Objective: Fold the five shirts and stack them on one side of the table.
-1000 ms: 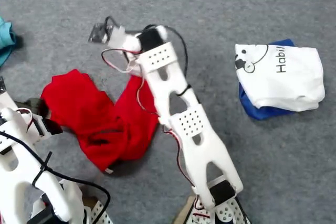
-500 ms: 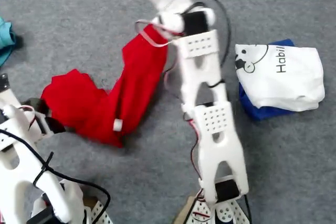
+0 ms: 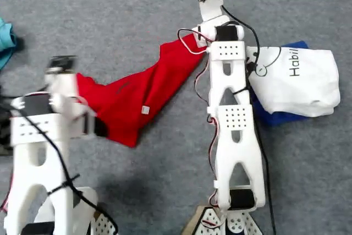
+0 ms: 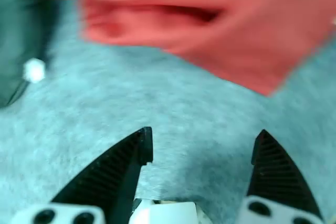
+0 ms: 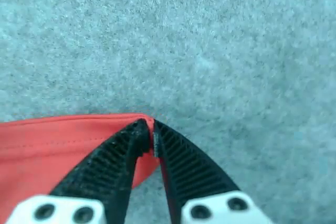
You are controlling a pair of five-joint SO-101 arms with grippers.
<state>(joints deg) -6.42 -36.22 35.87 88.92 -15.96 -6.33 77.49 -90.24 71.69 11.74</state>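
High view: red shirt (image 3: 137, 94) stretched across mid-table on grey felt (image 3: 110, 20). Far corner clamped in the right gripper (image 5: 150, 132); left gripper (image 4: 202, 145) gapes over felt by its near end. Folded white shirt (image 3: 297, 81) sits atop blue shirt (image 3: 275, 116), right side; teal cloth (image 3: 5, 39) at left edge.

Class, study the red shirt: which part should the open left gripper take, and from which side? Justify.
Probably the loose end of the red shirt nearest the left gripper, approached low from the robot's left side. The right gripper pinches the opposite corner, so the cloth lies stretched towards that end.
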